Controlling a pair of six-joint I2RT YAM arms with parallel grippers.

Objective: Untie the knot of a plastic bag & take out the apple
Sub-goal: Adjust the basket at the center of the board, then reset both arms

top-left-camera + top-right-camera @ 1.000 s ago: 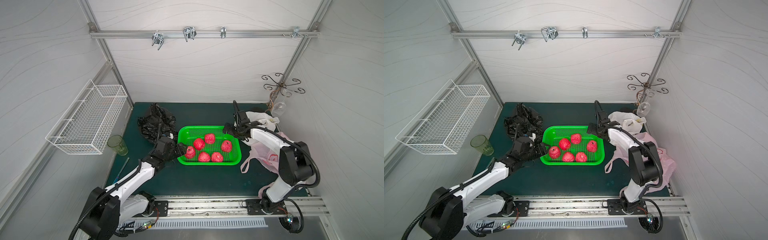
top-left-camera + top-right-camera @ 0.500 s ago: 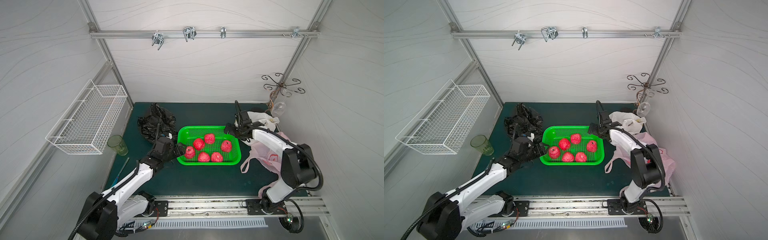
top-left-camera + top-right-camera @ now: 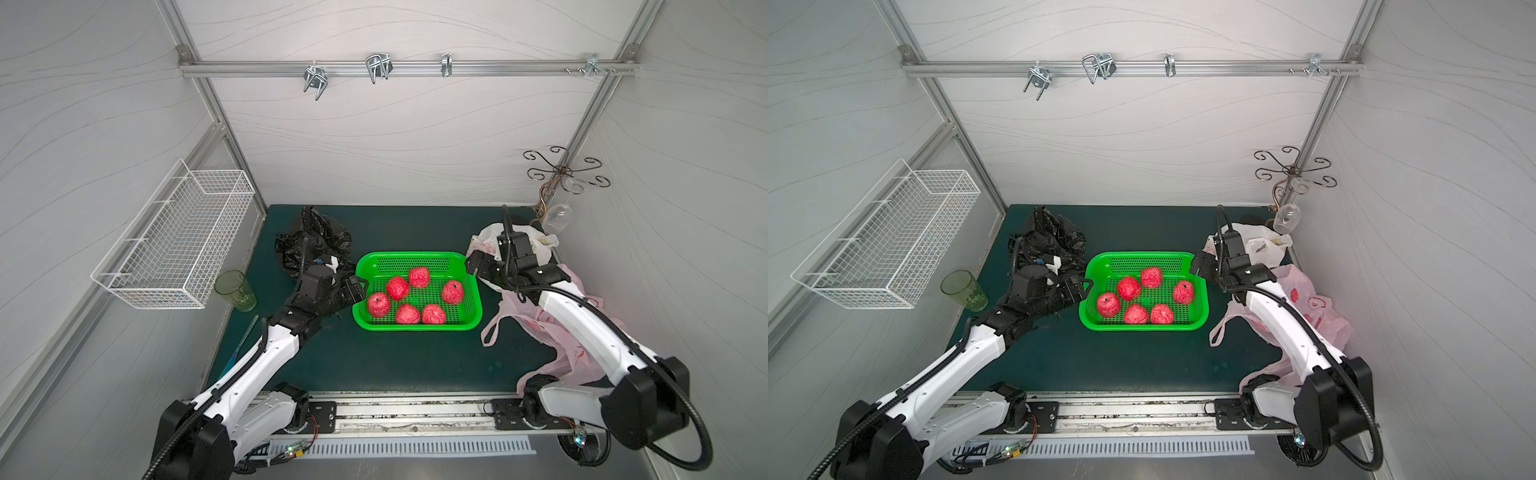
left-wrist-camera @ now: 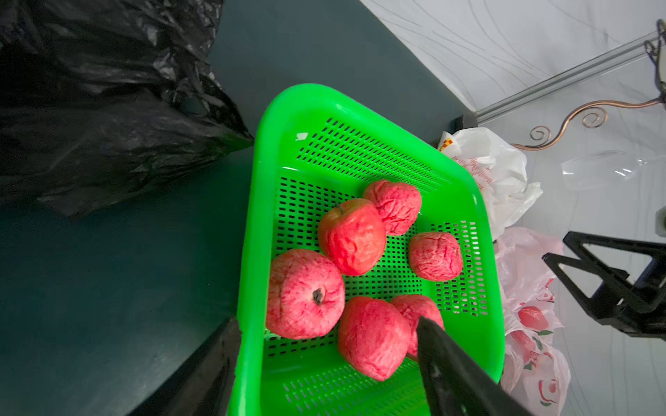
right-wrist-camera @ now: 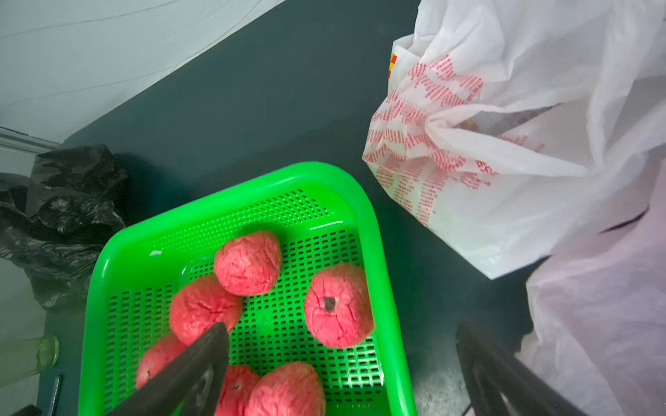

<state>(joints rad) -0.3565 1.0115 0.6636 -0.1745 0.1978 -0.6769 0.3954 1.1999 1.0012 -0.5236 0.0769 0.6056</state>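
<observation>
Six red apples sit loose in the green perforated basket (image 3: 415, 327) at mid worktop (image 3: 395, 365): nearest-left apple (image 3: 378, 304), two on the near side (image 3: 407, 313) (image 3: 433, 314), two further back (image 3: 397, 287) (image 3: 419, 277), one on the right (image 3: 452, 291).

Left arm (image 3: 274, 345) reaches in from near left. Its jaws are at the basket's left rim, apart and empty. In the left wrist view one finger (image 4: 201, 371) is outside the basket wall over the worktop, and the other (image 4: 454, 367) is over the near-side apples. Can't tell whether it touches them.

Right arm (image 3: 582, 328) has its jaws at the basket's far-right corner, wide apart and empty. One finger (image 5: 187, 371) is over the apples; the other (image 5: 504, 374) is over the worktop beside the pink bag.

Bags:
- Black plastic bag (image 3: 320, 237) is crumpled at far left, just beside the basket's far-left corner.
- White plastic bag with red print (image 5: 468, 144) is at far right, near the basket corner.
- Pink plastic bag with apple print (image 3: 1325, 320) is right of the basket, partly under the right arm.

Can't tell whether any bag is knotted or has anything inside.

Green cup (image 3: 235, 291) stands at the worktop's left edge.
</observation>
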